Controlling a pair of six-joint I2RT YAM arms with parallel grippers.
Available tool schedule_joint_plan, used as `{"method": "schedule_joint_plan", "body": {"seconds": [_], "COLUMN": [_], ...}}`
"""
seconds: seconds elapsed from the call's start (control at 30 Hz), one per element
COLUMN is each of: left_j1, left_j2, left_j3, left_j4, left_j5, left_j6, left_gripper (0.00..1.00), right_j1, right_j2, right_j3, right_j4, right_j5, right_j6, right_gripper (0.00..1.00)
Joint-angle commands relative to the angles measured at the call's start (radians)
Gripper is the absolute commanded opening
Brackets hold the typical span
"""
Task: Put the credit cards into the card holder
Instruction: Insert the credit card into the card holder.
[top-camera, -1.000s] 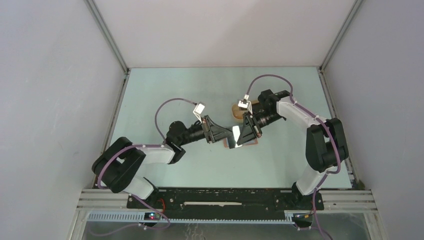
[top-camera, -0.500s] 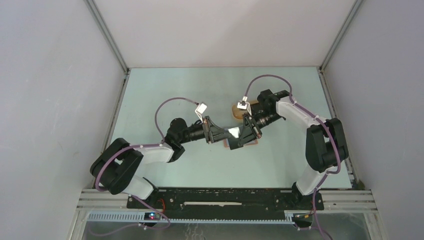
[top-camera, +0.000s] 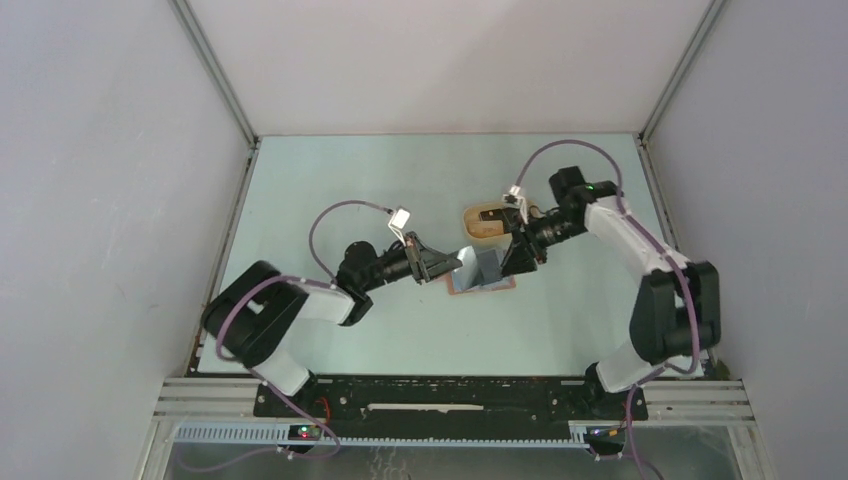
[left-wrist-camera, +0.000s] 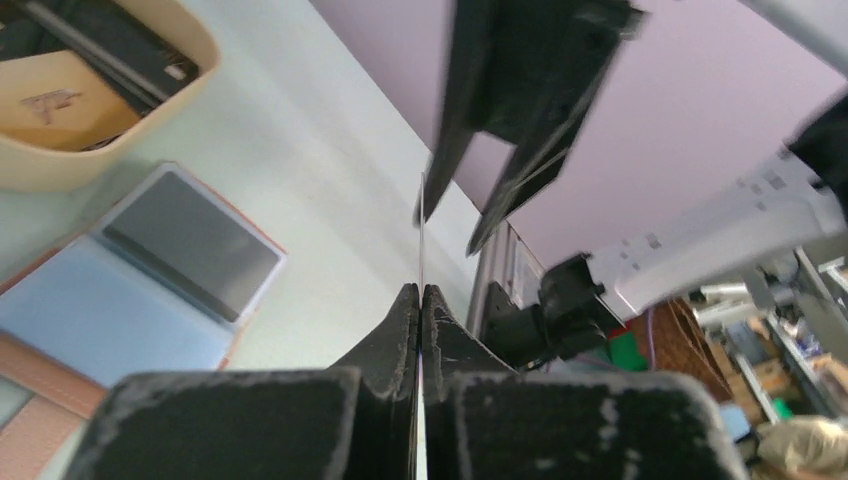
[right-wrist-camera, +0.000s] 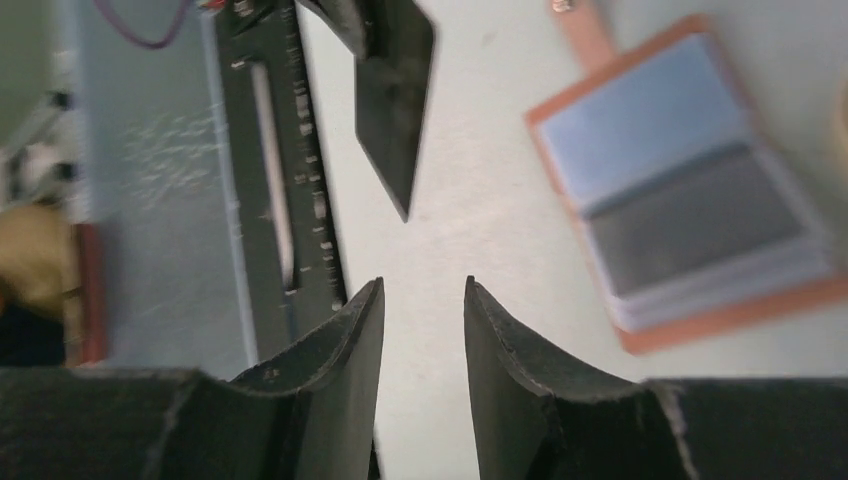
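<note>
At the middle of the pale green table (top-camera: 330, 190): the card holder (top-camera: 490, 280), spread open and flat, reddish-brown around the outside, one bluish pocket leaf and one darker grey leaf inside, strap tab sticking out from one edge. Over its left part, pinched in the left gripper (left-wrist-camera: 419, 292): one credit card (left-wrist-camera: 421, 225), seen edge-on from the left wrist as a thin pale line, held in the air and not in any pocket. Clamped tight, no gap at the jaws. At the holder's right edge: the right gripper (right-wrist-camera: 423, 285), parted, with nothing between the fingers.

Against a second ago: then nose to nose over the holder, the card bright between both grippers; now drawn apart. Let go on the right side and backed off toward the far right; closed fully on the left, alone with the card. Holder in the same spot.

Just behind the holder: a beige oval tray (top-camera: 468, 222), with an orange-yellow card (left-wrist-camera: 60, 100) and black pieces (left-wrist-camera: 110, 45) inside. Straight ahead of the held card's far edge, in the left wrist view: the blurred dark fingers of the right gripper, near but apart.
</note>
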Motion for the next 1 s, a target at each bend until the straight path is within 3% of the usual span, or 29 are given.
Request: {"method": "schedule_joint_plan", "body": {"seconds": [0.0, 0.07, 0.13, 0.23, 0.3, 0.7, 0.97], "left_j1": [0.010, 0.010, 0.009, 0.016, 0.022, 0.052, 0.052], "left_j2": [0.187, 0.262, 0.308, 0.333, 0.343, 0.399, 0.433], "left_j3": [-0.019, 0.010, 0.025, 0.031, 0.034, 0.088, 0.129], "left_j4": [0.236, 0.257, 0.258, 0.244, 0.226, 0.125, 0.079], "left_j5": [-0.140, -0.166, -0.204, -0.263, -0.287, -0.320, -0.287], "left_j6": [-0.133, -0.179, -0.193, -0.196, -0.197, -0.220, -0.221], "left_gripper": [0.00, 0.00, 0.00, 0.00, 0.00, 0.00, 0.00], "right_j1": [-0.038, -0.011, 0.037, 0.086, 0.101, 0.153, 0.140], "right_j2": [-0.195, -0.244, -0.232, -0.139, -0.073, 0.112, 0.157], "right_j3": [-0.108, -0.200, -0.240, -0.205, -0.173, -0.091, -0.060], "right_j4": [0.286, 0.452, 0.537, 0.562, 0.560, 0.572, 0.518], "right_j5": [0.164, 0.248, 0.356, 0.457, 0.505, 0.694, 0.711], "right_j6": [0.138, 0.207, 0.263, 0.329, 0.362, 0.429, 0.425], "right_gripper": [0.42, 0.36, 0.19, 0.04, 0.01, 0.00, 0.00]}}
